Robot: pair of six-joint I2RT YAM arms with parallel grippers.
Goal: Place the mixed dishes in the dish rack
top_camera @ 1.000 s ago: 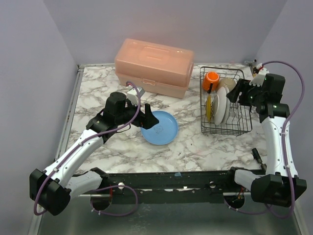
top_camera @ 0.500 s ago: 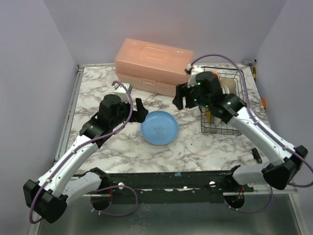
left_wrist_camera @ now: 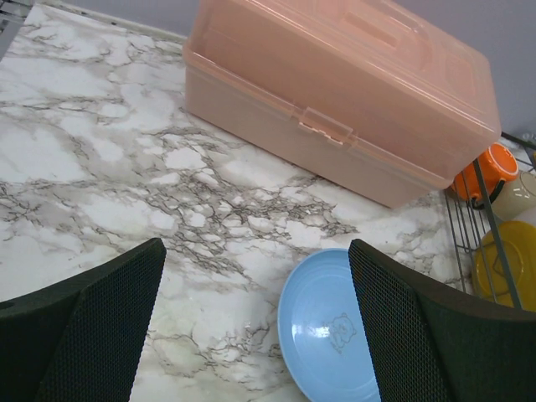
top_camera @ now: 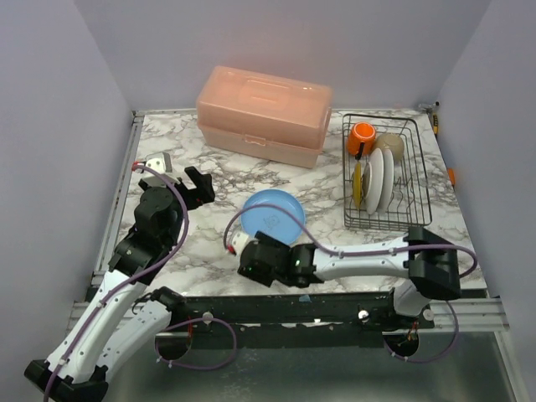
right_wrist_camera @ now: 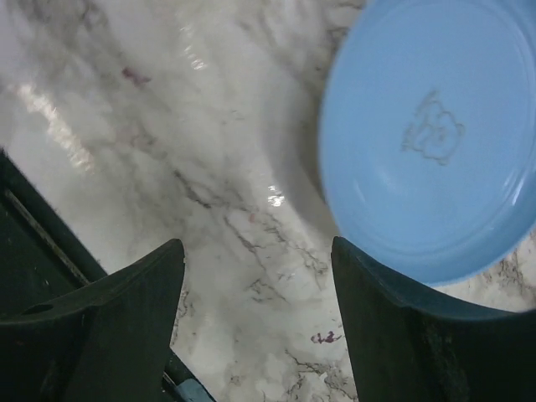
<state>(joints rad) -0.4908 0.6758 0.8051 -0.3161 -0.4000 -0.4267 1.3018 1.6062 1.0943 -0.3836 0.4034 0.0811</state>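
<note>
Both gape wide and empty, the left pincer [left_wrist_camera: 255, 251] and right pincer [right_wrist_camera: 255, 251] near the blue plate [top_camera: 274, 218] lying flat on the tabletop [top_camera: 327, 193], left of the loaded rack [top_camera: 387, 228].

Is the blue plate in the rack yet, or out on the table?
Out. The blue plate lies flat on the marble table, left of the dish rack and apart from it.

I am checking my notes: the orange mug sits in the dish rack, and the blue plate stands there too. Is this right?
No: the orange mug sits in the dish rack, but the blue plate lies flat on the table, as the top external view shows.
</note>
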